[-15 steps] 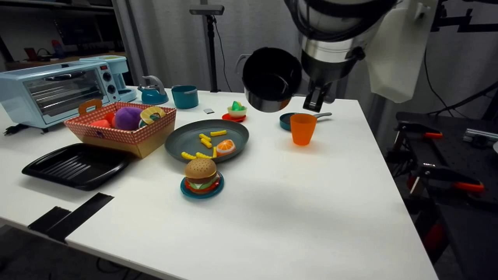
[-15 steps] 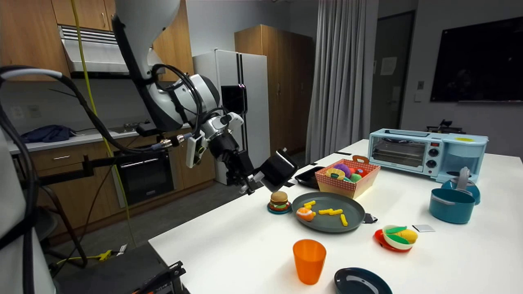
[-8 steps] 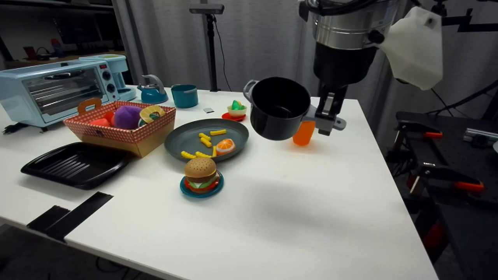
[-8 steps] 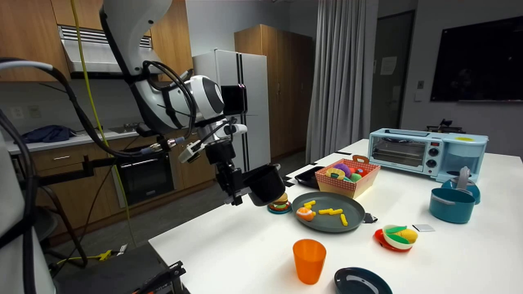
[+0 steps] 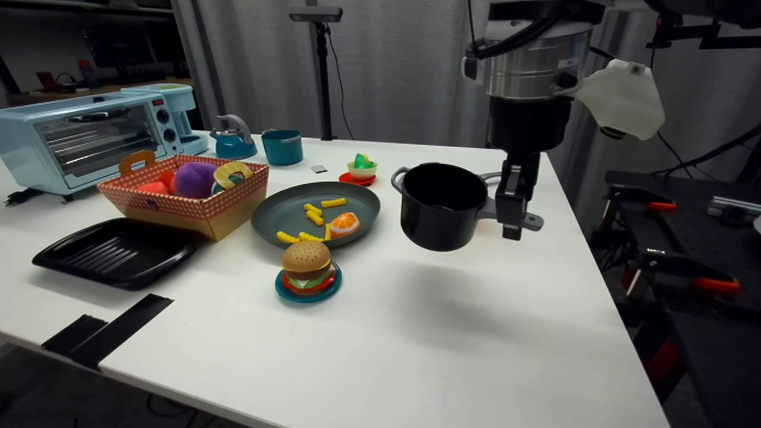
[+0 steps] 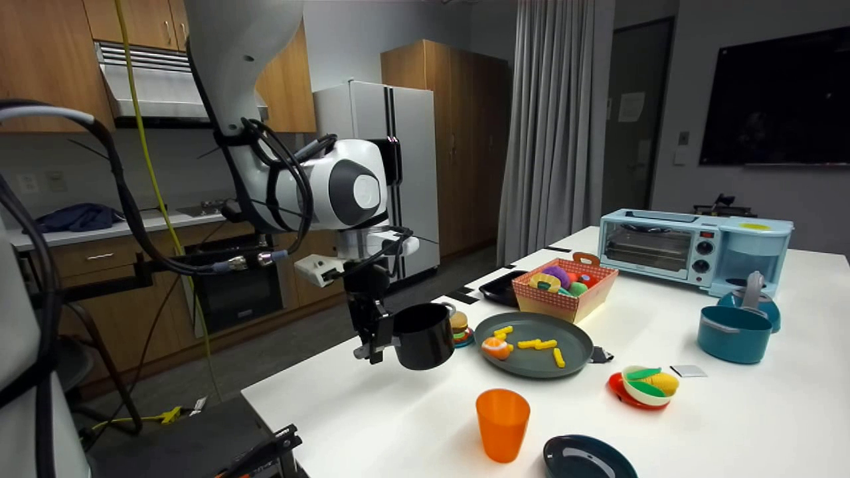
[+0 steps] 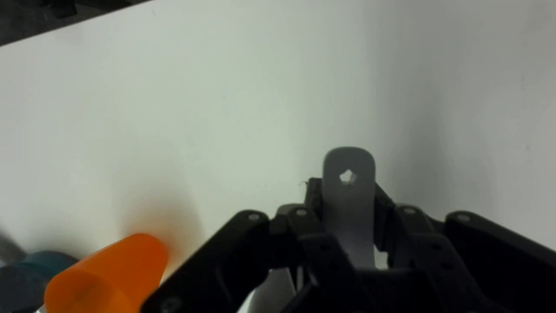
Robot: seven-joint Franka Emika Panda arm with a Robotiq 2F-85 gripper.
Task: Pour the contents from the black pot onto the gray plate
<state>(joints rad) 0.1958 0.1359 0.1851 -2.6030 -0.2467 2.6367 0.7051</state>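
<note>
My gripper point(image 5: 512, 226) is shut on the grey handle of the black pot point(image 5: 443, 221) and holds it above the white table, nearly upright. Both also show in an exterior view, the gripper point(image 6: 374, 350) and the pot point(image 6: 430, 340). No pieces show inside the pot; its floor is partly hidden. In the wrist view the handle point(image 7: 349, 213) lies between the fingers; the pot's body is mostly hidden. The gray plate point(image 5: 276, 208) holds several yellow pieces point(image 5: 315, 217) and an orange slice point(image 5: 345, 224). The plate also shows in an exterior view point(image 6: 531, 326).
An orange cup point(image 6: 503, 425) and a small dark pan point(image 6: 588, 458) stand near the pot. A toy burger point(image 5: 306, 267) sits on a blue saucer. Beyond are a black tray point(image 5: 119, 252), a basket point(image 5: 202, 211), a bowl point(image 5: 362, 171) and a toaster oven point(image 5: 89, 134).
The pot has come down and turned from tilted on its side to nearly upright, moving away from the gray plate. My gripper stays shut on its handle. The pieces on the plate have not moved.
</note>
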